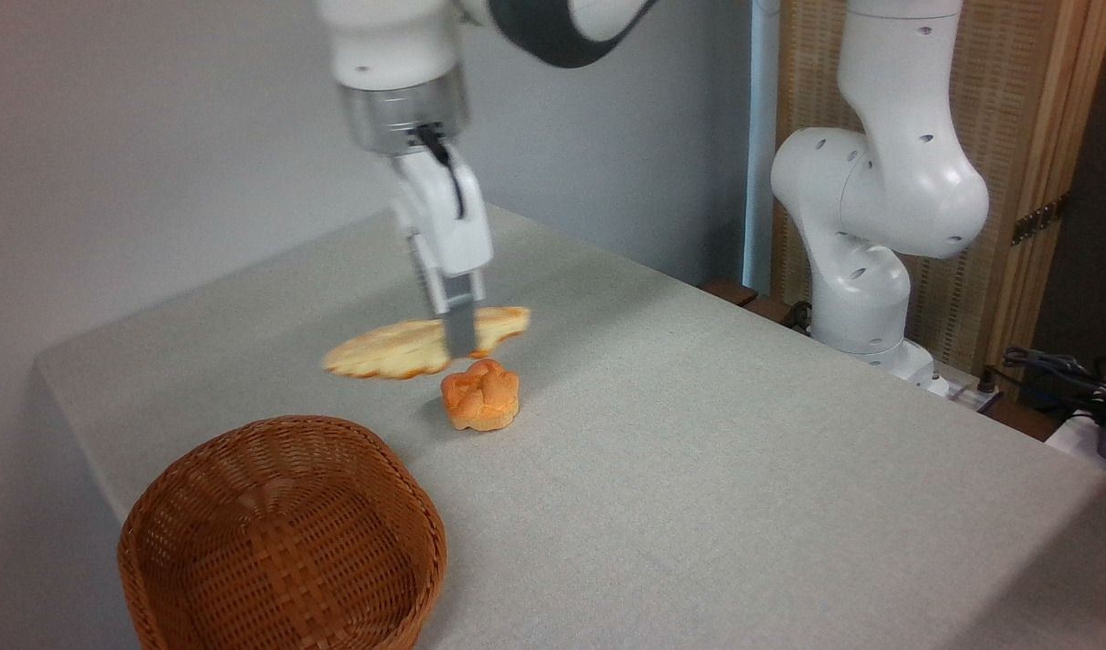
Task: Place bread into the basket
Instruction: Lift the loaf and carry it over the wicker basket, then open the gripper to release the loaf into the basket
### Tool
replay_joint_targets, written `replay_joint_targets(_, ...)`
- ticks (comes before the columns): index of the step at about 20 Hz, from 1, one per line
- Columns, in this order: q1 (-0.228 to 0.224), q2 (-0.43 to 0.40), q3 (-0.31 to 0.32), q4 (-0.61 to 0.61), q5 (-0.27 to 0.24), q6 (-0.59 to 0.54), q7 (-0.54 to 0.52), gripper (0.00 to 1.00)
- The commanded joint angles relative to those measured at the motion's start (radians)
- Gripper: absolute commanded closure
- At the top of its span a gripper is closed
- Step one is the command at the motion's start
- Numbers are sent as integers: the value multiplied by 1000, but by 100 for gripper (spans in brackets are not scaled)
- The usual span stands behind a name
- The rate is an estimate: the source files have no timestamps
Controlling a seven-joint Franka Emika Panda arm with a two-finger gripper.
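Note:
The bread (pixel 399 350), a long flat pale yellow braided loaf with toasted tips, hangs in the air above the table, blurred by motion. My gripper (pixel 460 341) is shut on it near its right half, with one grey finger showing in front of the loaf. The reddish-brown wicker basket (pixel 200 478) stands at the front left of the table, below and to the left of the loaf, with nothing inside it.
A small round orange-brown bun (pixel 480 395) lies on the grey table (pixel 742 469) just under the gripper. The arm's white base (pixel 864 298) stands at the table's far right edge. Cables (pixel 1067 375) lie beyond it.

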Motion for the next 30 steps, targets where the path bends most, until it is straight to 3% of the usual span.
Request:
replay_joint_targets(1, -3, 251, -26, 271, -36, 26, -156, 66)
replay_joint_targets(3, -2, 302, -48, 305, -53, 115, -228, 60)
replay_joint_targets(4, -2, 314, -60, 305, -52, 158, -253, 43)
replay_joint_targets(5, -2, 324, -69, 305, -49, 179, -273, 20)
replay_joint_targets(6, -2, 328, -72, 305, -46, 183, -291, 6)
replay_joint_targets(7, -2, 328, -74, 305, -44, 183, -298, 0)
replay_joint_targets(17, 12, 318, -68, 313, -46, 181, -298, 0)
replay_joint_targets(22, 83, 302, -66, 428, -41, 13, -295, 0)
replay_joint_targets(25, 113, 215, -75, 401, 3, -56, -256, 0)
replay_joint_targets(29, 117, 65, -71, 211, 31, -72, -227, 0)
replay_joint_targets(30, 115, 23, -71, 153, 60, -69, -210, 0)
